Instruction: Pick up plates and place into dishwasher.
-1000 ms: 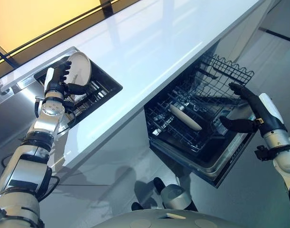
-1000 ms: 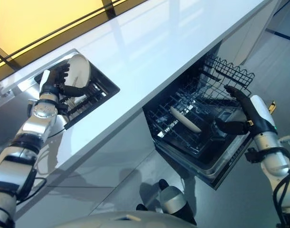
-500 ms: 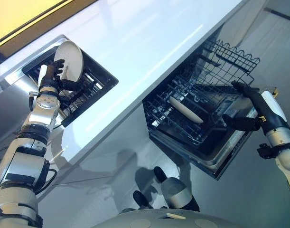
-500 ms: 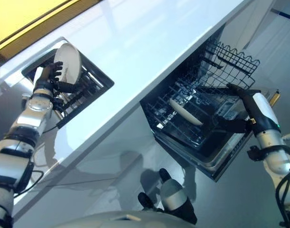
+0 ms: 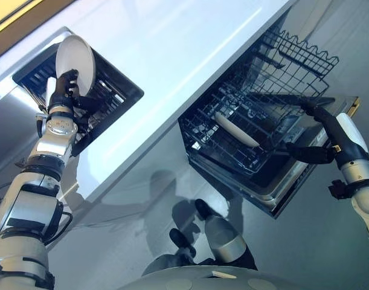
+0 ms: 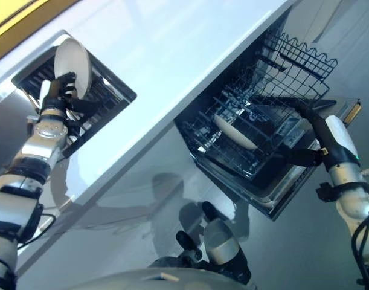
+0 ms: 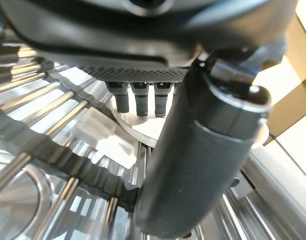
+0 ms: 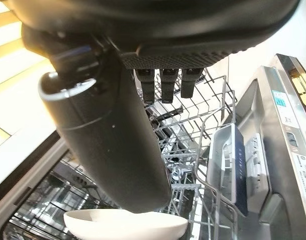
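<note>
**Left hand reaches for a plate in the sink rack; right hand spread at the dishwasher**

A wide, glossy white counter (image 5: 172,54) runs between the two work areas, its smooth top bare from the dark sink recess (image 5: 121,96) to the edge above the dishwasher. Below that edge the dishwasher (image 5: 281,193) stands open, its lower wire rack (image 5: 232,145) pulled out over the grey floor, with open room in front and beside it.

The round, smooth white plate (image 5: 74,55) stands on edge in the ribbed metal rack in the sink. The left hand (image 5: 66,90) has its fingers in front of the plate and its thumb spread, not yet pinching it.

A second pale plate (image 5: 235,131) lies among the thin wire tines of the lower rack. The right hand (image 5: 320,136) hovers at the rack's outer side, fingers straight, thumb spread, holding nothing.
</note>
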{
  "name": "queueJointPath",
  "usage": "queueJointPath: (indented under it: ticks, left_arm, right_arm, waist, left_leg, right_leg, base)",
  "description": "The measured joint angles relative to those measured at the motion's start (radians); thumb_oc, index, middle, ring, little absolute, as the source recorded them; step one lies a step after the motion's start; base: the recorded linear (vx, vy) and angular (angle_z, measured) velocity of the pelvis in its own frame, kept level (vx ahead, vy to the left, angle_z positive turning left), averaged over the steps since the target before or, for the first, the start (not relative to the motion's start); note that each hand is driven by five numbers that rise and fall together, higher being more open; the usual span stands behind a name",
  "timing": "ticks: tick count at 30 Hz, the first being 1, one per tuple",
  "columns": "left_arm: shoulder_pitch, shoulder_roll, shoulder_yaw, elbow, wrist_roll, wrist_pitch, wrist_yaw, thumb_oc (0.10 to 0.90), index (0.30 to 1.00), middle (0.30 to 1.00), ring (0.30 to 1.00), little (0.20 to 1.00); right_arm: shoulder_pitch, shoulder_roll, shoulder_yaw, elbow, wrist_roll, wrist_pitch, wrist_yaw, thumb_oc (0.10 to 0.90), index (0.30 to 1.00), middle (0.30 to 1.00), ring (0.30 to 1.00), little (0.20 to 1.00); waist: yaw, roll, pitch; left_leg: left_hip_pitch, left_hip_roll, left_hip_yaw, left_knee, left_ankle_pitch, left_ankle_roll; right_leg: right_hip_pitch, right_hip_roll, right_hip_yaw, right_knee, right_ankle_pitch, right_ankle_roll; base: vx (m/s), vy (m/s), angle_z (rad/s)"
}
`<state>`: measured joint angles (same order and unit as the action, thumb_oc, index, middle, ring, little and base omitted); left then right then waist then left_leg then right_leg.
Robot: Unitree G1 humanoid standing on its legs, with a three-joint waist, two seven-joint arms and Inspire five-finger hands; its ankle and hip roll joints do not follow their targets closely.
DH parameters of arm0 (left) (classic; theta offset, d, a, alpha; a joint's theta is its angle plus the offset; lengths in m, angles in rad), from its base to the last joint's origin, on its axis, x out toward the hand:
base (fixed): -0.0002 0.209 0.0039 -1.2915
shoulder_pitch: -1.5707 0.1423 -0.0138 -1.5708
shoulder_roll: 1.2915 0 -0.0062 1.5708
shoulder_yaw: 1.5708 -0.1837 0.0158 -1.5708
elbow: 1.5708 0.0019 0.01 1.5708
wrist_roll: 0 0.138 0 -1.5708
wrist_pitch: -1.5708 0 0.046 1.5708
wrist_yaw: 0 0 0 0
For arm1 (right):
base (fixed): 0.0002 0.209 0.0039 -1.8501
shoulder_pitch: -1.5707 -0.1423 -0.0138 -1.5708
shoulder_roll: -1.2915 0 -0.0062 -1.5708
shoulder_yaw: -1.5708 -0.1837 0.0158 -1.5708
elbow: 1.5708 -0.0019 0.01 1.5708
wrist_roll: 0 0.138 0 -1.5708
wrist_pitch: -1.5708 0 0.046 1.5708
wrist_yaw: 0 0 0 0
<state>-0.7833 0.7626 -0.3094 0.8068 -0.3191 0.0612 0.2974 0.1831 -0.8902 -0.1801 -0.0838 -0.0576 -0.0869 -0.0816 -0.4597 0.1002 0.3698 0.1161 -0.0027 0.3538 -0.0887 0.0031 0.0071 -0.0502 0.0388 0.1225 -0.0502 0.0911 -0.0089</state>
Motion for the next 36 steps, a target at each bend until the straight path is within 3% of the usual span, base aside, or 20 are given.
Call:
queueJointPath:
  ticks: [7, 8, 9, 10, 12, 14, 17, 24, 36]
  left_arm:
    - [-0.046, 0.031, 0.0, -0.021, -0.005, -0.045, 0.016, 0.8, 0.9, 0.9, 0.9, 0.9]
    - [-0.056, 0.038, 0.0, -0.023, -0.005, -0.048, 0.022, 0.561, 0.695, 0.695, 0.695, 0.661]
    - [-0.062, 0.04, 0.0, -0.024, -0.005, -0.051, 0.027, 0.394, 0.552, 0.552, 0.552, 0.494]
    - [-0.067, 0.043, 0.0, -0.024, -0.005, -0.055, 0.029, 0.394, 0.552, 0.552, 0.552, 0.494]
    - [-0.099, 0.056, -0.001, -0.015, -0.005, -0.061, 0.07, 0.1, 0.3, 0.3, 0.3, 0.2]
    - [-0.136, 0.081, 0.0, 0.006, -0.005, -0.064, 0.135, 0.1, 0.3, 0.3, 0.3, 0.2]
    - [-0.16, 0.086, -0.012, 0.001, -0.002, -0.074, 0.168, 0.1, 0.3, 0.3, 0.3, 0.2]
    - [-0.161, 0.085, -0.019, 0.002, 0.006, -0.096, 0.183, 0.1, 0.3, 0.3, 0.3, 0.2]
    - [-0.159, 0.083, -0.018, 0.036, 0.01, -0.062, 0.144, 0.1, 0.3, 0.3, 0.3, 0.2]
  right_arm:
    - [-0.047, -0.04, 0.009, 0.027, 0.002, 0.003, -0.003, 0.8, 0.9, 0.9, 0.9, 0.9]
    - [-0.056, -0.043, 0.009, 0.028, 0.003, 0.003, -0.005, 0.8, 0.9, 0.9, 0.9, 0.9]
    - [-0.066, -0.043, 0.01, 0.028, 0.003, 0.003, -0.005, 0.8, 0.9, 0.9, 0.9, 0.9]
    - [-0.071, -0.043, 0.011, 0.028, 0.004, 0.003, -0.005, 0.8, 0.9, 0.9, 0.9, 0.9]
    - [-0.088, -0.044, 0.012, 0.027, 0.011, 0.003, -0.005, 0.8, 0.9, 0.9, 0.9, 0.9]
    - [-0.108, -0.045, 0.029, 0.027, 0.025, 0.003, -0.012, 0.8, 0.9, 0.9, 0.9, 0.9]
    - [-0.117, -0.046, 0.057, 0.032, 0.039, 0.008, -0.023, 0.8, 0.9, 0.9, 0.9, 0.9]
    - [-0.124, -0.06, 0.075, 0.029, 0.043, 0.008, -0.024, 0.8, 0.9, 0.9, 0.9, 0.9]
    - [-0.102, -0.061, 0.035, 0.013, 0.046, -0.002, 0.0, 0.8, 0.9, 0.9, 0.9, 0.9]
  waist:
    - [0.024, -0.001, 0.037]
    - [0.025, -0.003, 0.047]
    - [0.025, -0.004, 0.052]
    - [0.025, -0.004, 0.053]
    - [0.025, -0.015, 0.077]
    - [0.02, -0.03, 0.107]
    - [0.022, -0.032, 0.122]
    - [0.022, -0.033, 0.123]
    - [0.02, -0.032, 0.121]
  left_leg:
    - [-0.058, -0.01, 0.006, 0.0, 0.008, -0.001]
    - [-0.062, -0.013, 0.006, 0.0, 0.012, 0.003]
    - [-0.069, -0.016, 0.007, 0.0, 0.013, 0.006]
    - [-0.074, -0.017, 0.008, 0.0, 0.014, 0.007]
    - [-0.081, -0.021, 0.011, 0.0, 0.017, 0.011]
    - [-0.084, -0.023, 0.016, 0.0, 0.018, 0.012]
    - [-0.086, -0.023, 0.017, 0.0, 0.021, 0.016]
    - [-0.085, -0.023, 0.013, 0.0, 0.02, 0.016]
    - [-0.02, -0.015, 0.009, 0.0, 0.02, 0.016]
  right_leg:
    - [-0.071, -0.007, 0.0, 0.023, 0.006, 0.009]
    - [-0.077, -0.007, 0.0, 0.027, 0.008, 0.011]
    - [-0.085, -0.009, 0.001, 0.032, 0.008, 0.011]
    - [-0.091, -0.011, 0.001, 0.033, 0.009, 0.013]
    - [-0.1, -0.016, 0.002, 0.034, 0.013, 0.019]
    - [-0.105, -0.023, 0.002, 0.033, 0.019, 0.026]
    - [-0.104, -0.021, 0.002, 0.03, 0.022, 0.022]
    - [-0.1, -0.02, 0.0, 0.029, 0.023, 0.021]
    - [-0.025, -0.015, -0.004, 0.015, 0.032, 0.007]
  base:
    - [-0.04, 0.013, 0.01]
    - [-0.05, 0.022, 0.02]
    - [-0.04, 0.016, 0.0]
    - [-0.04, 0.013, -0.02]
    - [-0.04, 0.012, -0.06]
    - [-0.04, 0.015, -0.1]
    - [-0.01, 0.004, -0.02]
    - [0.0, 0.003, 0.01]
    - [0.02, 0.024, 0.0]
